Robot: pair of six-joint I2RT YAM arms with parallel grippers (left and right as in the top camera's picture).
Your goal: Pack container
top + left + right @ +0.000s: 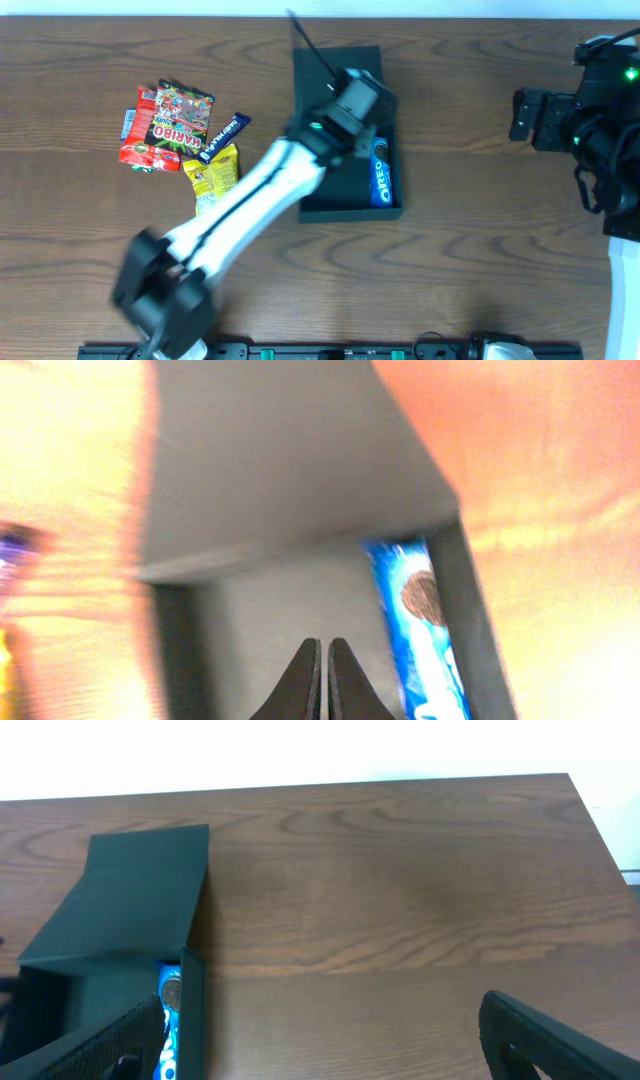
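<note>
**Container** [350,212]: dark shallow box lying directly beneath the left gripper [324,650]. Its flap lid is folded back beyond the fingertips, presumably so the mouth stays clear for loading.

**Oreo packet** [380,178]: blue, lying lengthwise inside the container against the wall just right of the fingertips. Tucking it to the side probably leaves floor space for more.

**Left gripper**: jaws pressed together with nothing between them, above the bare floor of the box. It is likely between a drop and the next fetch.

**Loose snacks**: Haribo bag [180,120], dark bar [225,137] and yellow packet [212,172]. They lie clustered on the table well to that gripper's left, unpacked.

**Right gripper** [322,1020]: jaws wide and empty, with the container ahead and to its left. It appears parked.
</note>
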